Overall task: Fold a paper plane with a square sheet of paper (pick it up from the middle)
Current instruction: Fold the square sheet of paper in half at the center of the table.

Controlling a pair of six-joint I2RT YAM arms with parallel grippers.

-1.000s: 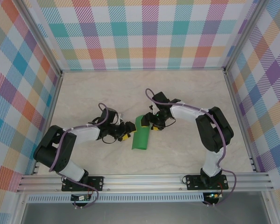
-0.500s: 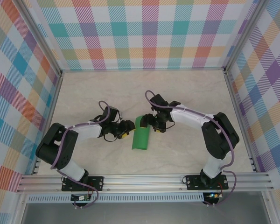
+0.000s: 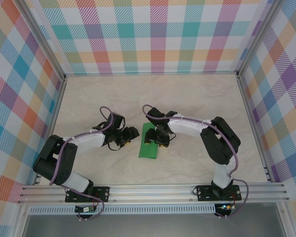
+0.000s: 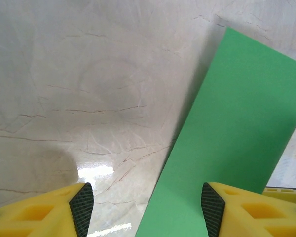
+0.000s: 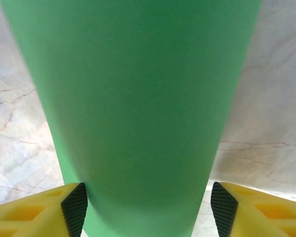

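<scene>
The right end effector [image 3: 155, 141] has moved a little from beside the folded sheet of paper [image 3: 148, 150] to directly over its far end. That end stood curled up off the desk [image 3: 197, 98] a second ago and still bows up now. The sheet is already folded into a narrow green strip and lies on the desk between the two arms. In the right wrist view, the fingers stand apart with the strip [image 5: 133, 98] running between them; they straddle it and do not pinch it. The left end effector [image 3: 133, 133] has backed off a little to just beside the strip's left edge. Its jaws are also released and hold nothing, with one finger over the green edge [image 4: 237, 123]. The flap seems not to have been pressed flat yet, so the crease is probably not set. The pointed nose folds of the plane are not yet made.
</scene>
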